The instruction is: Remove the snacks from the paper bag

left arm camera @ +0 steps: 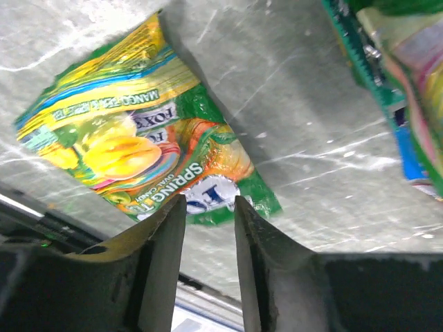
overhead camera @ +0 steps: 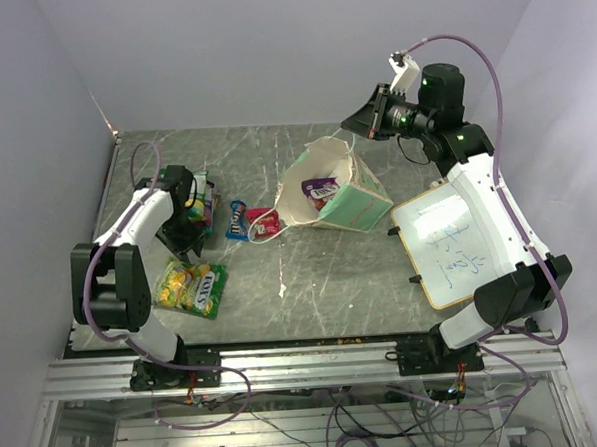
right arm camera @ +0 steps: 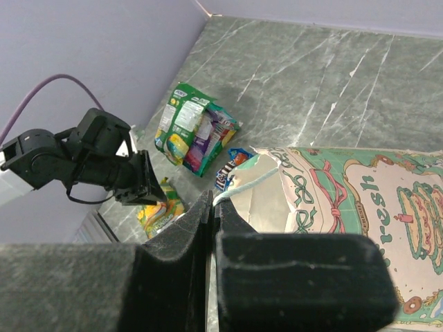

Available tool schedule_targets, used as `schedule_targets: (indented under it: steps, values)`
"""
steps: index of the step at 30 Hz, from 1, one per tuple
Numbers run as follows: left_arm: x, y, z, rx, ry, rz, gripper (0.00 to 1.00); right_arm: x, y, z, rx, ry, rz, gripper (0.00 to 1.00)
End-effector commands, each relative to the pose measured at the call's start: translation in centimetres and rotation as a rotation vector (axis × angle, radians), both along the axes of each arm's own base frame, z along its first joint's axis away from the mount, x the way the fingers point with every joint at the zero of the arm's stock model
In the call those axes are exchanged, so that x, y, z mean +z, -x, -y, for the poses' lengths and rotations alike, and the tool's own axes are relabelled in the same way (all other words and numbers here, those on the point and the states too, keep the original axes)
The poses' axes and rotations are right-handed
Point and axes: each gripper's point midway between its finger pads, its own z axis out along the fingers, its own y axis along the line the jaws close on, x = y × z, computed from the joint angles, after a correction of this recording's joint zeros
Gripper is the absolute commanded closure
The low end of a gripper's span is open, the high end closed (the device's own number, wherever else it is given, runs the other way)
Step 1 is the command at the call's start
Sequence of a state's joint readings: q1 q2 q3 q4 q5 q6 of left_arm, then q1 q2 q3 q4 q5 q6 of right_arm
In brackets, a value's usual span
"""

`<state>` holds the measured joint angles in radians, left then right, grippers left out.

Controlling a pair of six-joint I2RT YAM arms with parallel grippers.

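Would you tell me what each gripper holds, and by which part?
The right gripper pinches the paper bag by its cord handle; the left gripper is open, holding nothing.

Wood-framed whiteboard (overhead camera: pixel 446 254) with blue scribbles, on grey-green marbled table (overhead camera: pixel 275 155), lilac walls (overhead camera: pixel 269 45) around

Pale lilac walls (overhead camera: pixel 269 45) enclose a grey-green marbled tabletop (overhead camera: pixel 265 155) (white-veined), edged by an aluminium rail (overhead camera: pixel 306 365).

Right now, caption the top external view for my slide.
Right end effector pinches tipped paper bag by its cord handle; open left end effector hovers near green candy bag.
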<state>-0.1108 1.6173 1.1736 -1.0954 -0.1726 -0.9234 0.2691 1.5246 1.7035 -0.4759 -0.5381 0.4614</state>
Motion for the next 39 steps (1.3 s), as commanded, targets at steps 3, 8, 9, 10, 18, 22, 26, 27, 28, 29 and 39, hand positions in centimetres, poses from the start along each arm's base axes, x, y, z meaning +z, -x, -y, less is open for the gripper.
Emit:
schedule_targets:
  steps: [3,8,9,10,18,22,26,27,28,29,39]
  values:
    - [1.2,-2.1,1.3,-0.013,0.115,0.171,0.43,1.6,0.1,0.4,-0.001,-0.001,0.062,1.0]
    - [5.6,-2.6,2.3,-0.051,0.182,0.356,0.21,1.3,0.1,0.2,0.012,-0.001,0.056,1.0]
    - [6.6,-2.8,2.8,-0.065,0.208,0.399,0.21,1.0,0.3,-0.1,0.033,-0.005,0.052,1.0]
    - [7.7,-3.0,3.2,-0.08,0.234,0.443,0.21,0.8,0.4,-0.3,0.052,-0.008,0.044,1.0]
    - [14.8,-5.1,8.1,-0.294,0.417,0.733,0.19,-0.6,5.2,-4.1,0.388,-0.081,0.014,1.0]
    - [16.5,-5.5,13.6,-0.499,0.494,0.809,0.21,-1.2,8.6,-5.8,0.529,-0.088,0.001,1.0]
    - [16.0,-4.0,19.3,-0.696,0.532,0.848,0.22,-2.2,8.6,-4.9,0.454,-0.057,-0.049,1.0]
    - [15.9,-3.5,20.4,-0.729,0.548,0.857,0.22,-2.6,8.5,-4.5,0.428,-0.042,-0.064,1.0]
    - [15.8,-2.9,21.3,-0.759,0.559,0.863,0.23,-3.0,8.4,-3.9,0.403,-0.026,-0.078,1.0]
    - [15.7,-2.6,22.0,-0.782,0.564,0.869,0.23,-3.4,8.1,-3.2,0.361,0.002,-0.09,1.0]
    - [17.3,-0.5,24.6,-0.971,0.49,0.912,0.25,-4.9,5.6,4.8,0.022,0.24,-0.117,1.0]
